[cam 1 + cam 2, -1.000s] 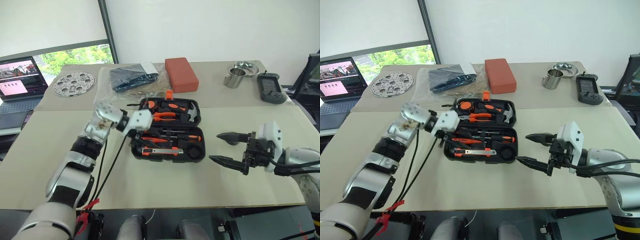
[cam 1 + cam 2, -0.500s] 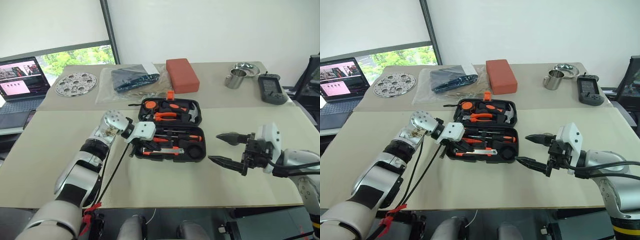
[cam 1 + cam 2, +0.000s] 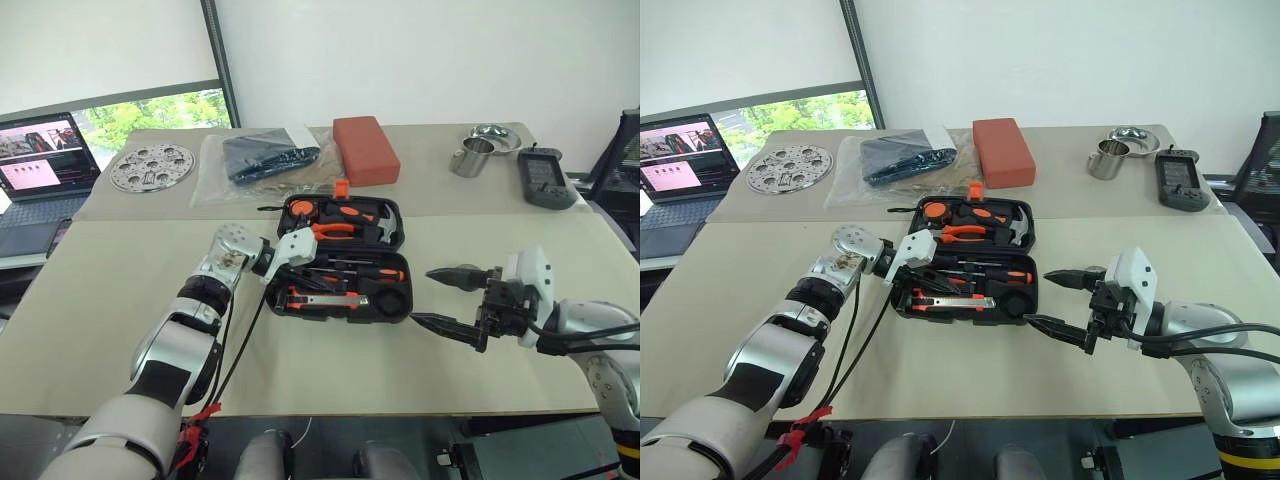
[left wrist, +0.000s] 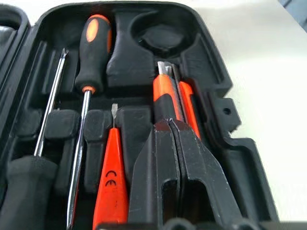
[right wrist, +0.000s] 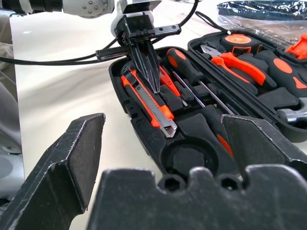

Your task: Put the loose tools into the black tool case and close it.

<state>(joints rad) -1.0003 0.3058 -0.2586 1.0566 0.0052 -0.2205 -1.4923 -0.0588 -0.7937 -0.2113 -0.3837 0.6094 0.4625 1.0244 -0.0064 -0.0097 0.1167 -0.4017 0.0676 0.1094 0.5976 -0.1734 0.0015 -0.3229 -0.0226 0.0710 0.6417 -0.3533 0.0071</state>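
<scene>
Two grippers work at a beige table point(image 3: 120, 290) where the black case point(image 3: 400, 306) lies open in the middle, lid folded back flat, far half toward the window. The left gripper point(image 5: 152, 82) reaches in from the case's left end with its fingers pressed together and nothing between them; their tips sit low over the near half, on or just above the orange knife point(image 4: 165, 96), probably to press it down into its moulded slot. I cannot tell whether they actually touch it. Beside the knife lie the slim orange tester point(image 4: 111, 182) and two black-handled screwdrivers point(image 4: 91, 52), each along its own groove, so the lid should be able to shut over them. The round recess point(image 5: 184, 160) at the case's right end looks empty, and no tape roll can be made out, so that tool may be missing.

The right gripper point(image 3: 450, 298) hangs just right of the case, fingers spread wide and holding nothing, seemingly waiting clear of the lid's path.

At the far side sit a red-orange block point(image 3: 364, 148), a plastic bag point(image 3: 262, 155), a perforated metal disc point(image 3: 150, 167), a steel cup point(image 3: 468, 157), a handheld device point(image 3: 543, 178) and a laptop point(image 3: 40, 160), none of them part of the job.
</scene>
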